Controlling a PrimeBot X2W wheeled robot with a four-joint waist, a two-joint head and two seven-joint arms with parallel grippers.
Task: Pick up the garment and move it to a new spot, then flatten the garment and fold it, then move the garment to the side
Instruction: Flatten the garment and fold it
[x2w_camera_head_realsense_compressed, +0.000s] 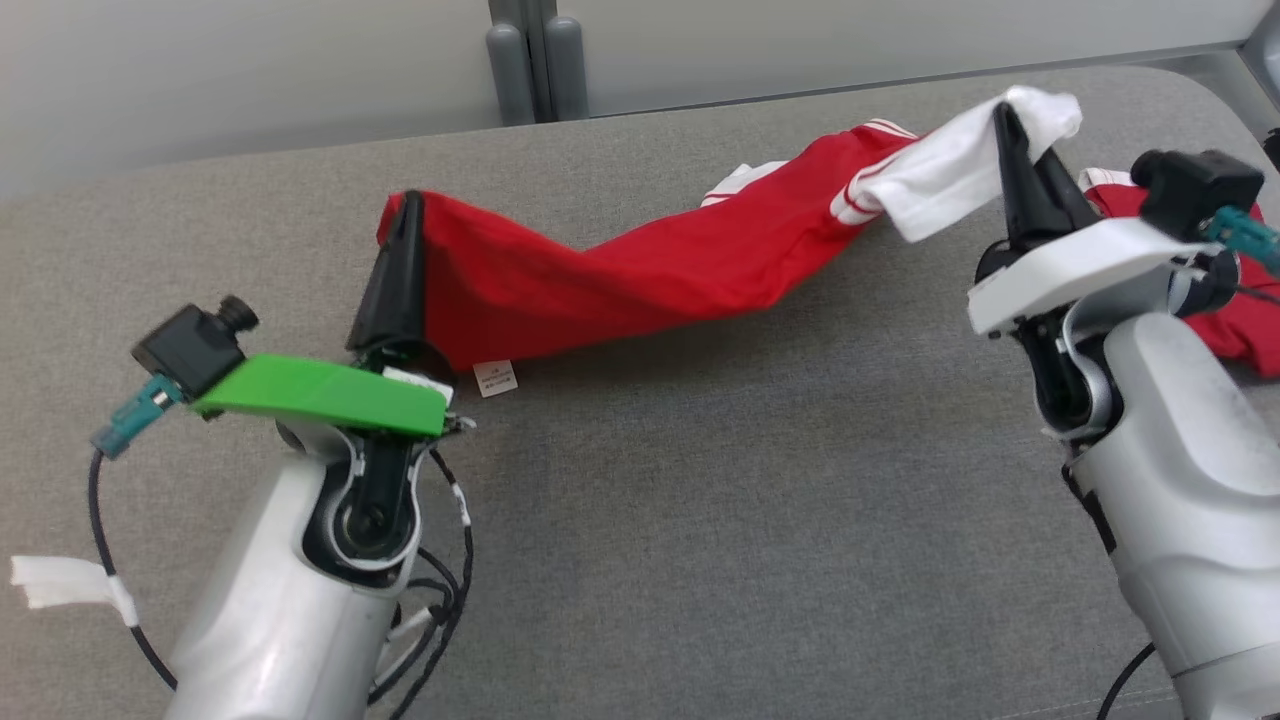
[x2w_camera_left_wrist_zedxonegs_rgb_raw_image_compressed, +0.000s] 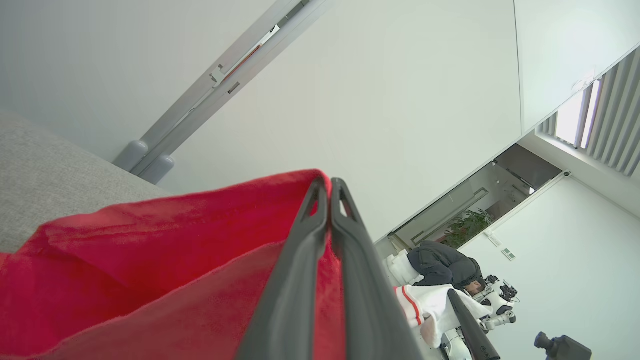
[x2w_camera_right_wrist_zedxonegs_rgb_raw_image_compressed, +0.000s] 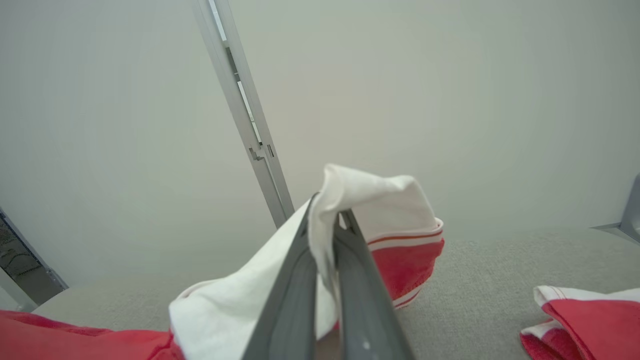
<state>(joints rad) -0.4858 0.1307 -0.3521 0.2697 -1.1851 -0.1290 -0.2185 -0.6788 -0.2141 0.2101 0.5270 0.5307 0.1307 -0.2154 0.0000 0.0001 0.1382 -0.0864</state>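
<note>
The garment is red with white striped trim and hangs stretched between my two grippers above the grey surface. My left gripper is shut on its red edge at the left, fingers pointing up; a small white label dangles below. In the left wrist view the left gripper pinches red cloth. My right gripper is shut on the white sleeve end at the right. The right wrist view shows that gripper with white fabric clamped between its fingers.
The grey padded table spreads in front of me, its far edge meeting a pale wall with a grey post. Another red and white part of cloth lies behind my right wrist. A person bends over far off in the left wrist view.
</note>
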